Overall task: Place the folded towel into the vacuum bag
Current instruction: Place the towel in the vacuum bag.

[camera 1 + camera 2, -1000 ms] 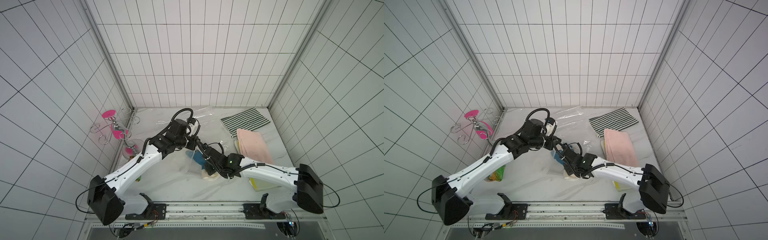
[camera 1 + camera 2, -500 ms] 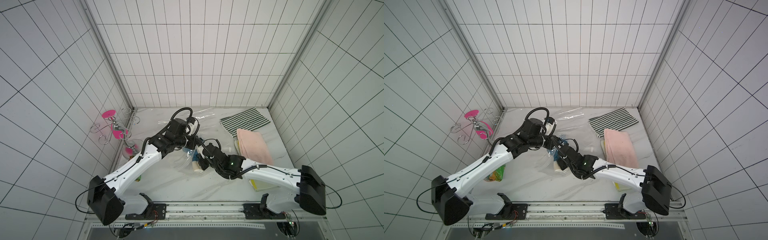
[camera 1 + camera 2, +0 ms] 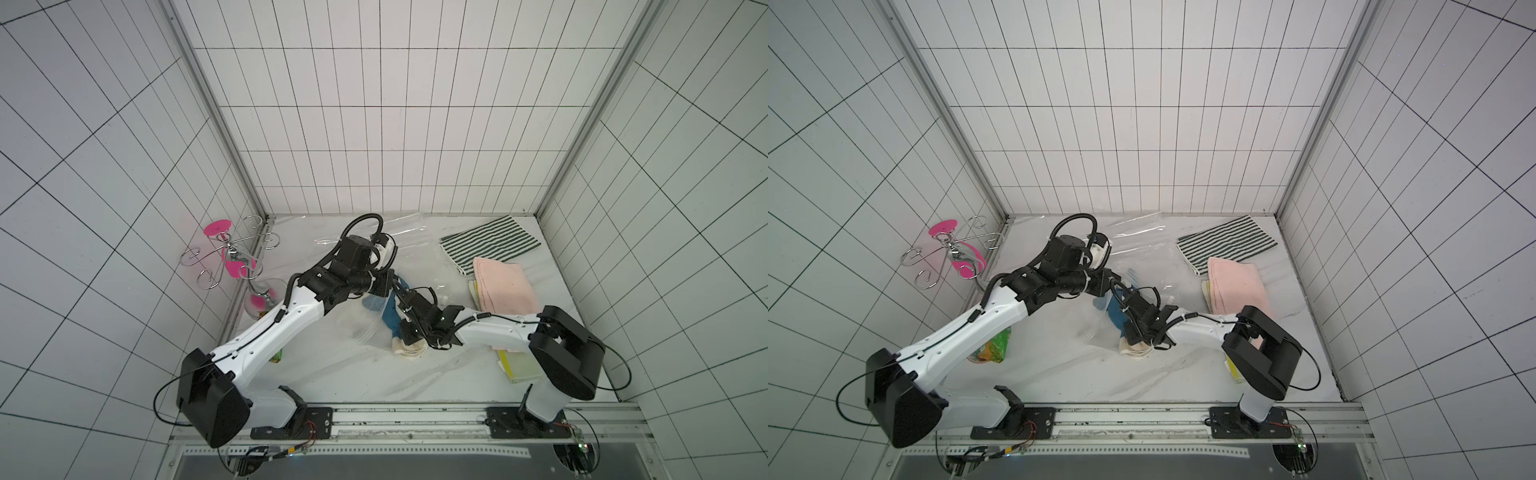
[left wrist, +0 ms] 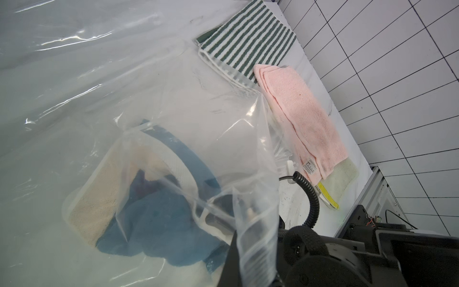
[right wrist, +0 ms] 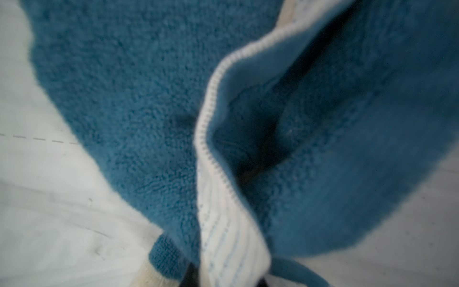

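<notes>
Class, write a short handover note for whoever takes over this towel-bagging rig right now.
Left end effector: shut on the mouth edge of the vacuum bag, held raised.
Right end effector: shut on the blue towel.
Towel shows through the plastic in the left wrist view; whether it is fully inside cannot be told.
Done: towel gripped, bag held open.
Left: push it fully in, release.

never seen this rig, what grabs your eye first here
The blue towel mid-table, gripped by the right gripper and partly covered by the clear vacuum bag whose edge the left gripper pinches up. Next, the pink towel and striped towel by the right wall, and the bright pink hook stand by the left wall.
</notes>
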Controlling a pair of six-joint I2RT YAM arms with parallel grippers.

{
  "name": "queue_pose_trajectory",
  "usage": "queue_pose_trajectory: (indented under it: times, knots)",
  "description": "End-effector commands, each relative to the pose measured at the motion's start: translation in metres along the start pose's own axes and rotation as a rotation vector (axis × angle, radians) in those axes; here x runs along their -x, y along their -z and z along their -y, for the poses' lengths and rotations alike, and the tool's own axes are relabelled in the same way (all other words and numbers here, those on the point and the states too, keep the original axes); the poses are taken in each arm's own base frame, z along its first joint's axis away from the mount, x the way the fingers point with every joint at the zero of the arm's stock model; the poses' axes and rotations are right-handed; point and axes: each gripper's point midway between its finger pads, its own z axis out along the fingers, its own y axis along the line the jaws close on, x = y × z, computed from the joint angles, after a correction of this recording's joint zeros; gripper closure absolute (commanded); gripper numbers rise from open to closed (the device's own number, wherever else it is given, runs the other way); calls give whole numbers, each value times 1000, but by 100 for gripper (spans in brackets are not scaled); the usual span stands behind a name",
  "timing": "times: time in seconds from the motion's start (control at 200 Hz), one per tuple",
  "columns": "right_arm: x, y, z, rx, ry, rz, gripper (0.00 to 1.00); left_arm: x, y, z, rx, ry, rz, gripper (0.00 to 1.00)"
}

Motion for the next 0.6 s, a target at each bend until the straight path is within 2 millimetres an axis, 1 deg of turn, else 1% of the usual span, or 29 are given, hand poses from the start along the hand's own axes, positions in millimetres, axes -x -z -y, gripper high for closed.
queue_pose_trajectory:
  times: [0.0,0.09,0.175,0.225,0.26,0.3,0.34,0.415,0.47,0.535,0.595]
  knots:
    - [12,9,-10,20,9,-8,96,1,-8,18,-79,-27,-13,100]
    - [42,35,-30,65,83,106,94,-7,-11,13,-70,-26,-34,100]
    - [63,57,-51,127,148,215,91,-11,-13,13,-73,-25,-44,100]
    - [72,65,-57,140,165,265,90,-13,-14,13,-77,-23,-52,100]
    - [75,66,-56,141,168,276,88,-15,-14,13,-82,-20,-59,100]
    - [76,63,-53,131,164,272,86,-17,-14,13,-84,-17,-69,100]
    - [73,52,-45,121,139,245,81,-22,-13,13,-87,-15,-82,100]
    - [56,20,-21,103,57,146,70,-29,-15,10,-83,-9,-100,100]
    - [41,4,-8,73,23,92,59,-32,-16,5,-71,-2,-103,100]
    - [23,-6,0,45,19,28,49,-32,-17,-2,-53,10,-103,100]
    - [13,-6,1,55,13,-7,36,-30,-17,-7,-41,19,-97,100]
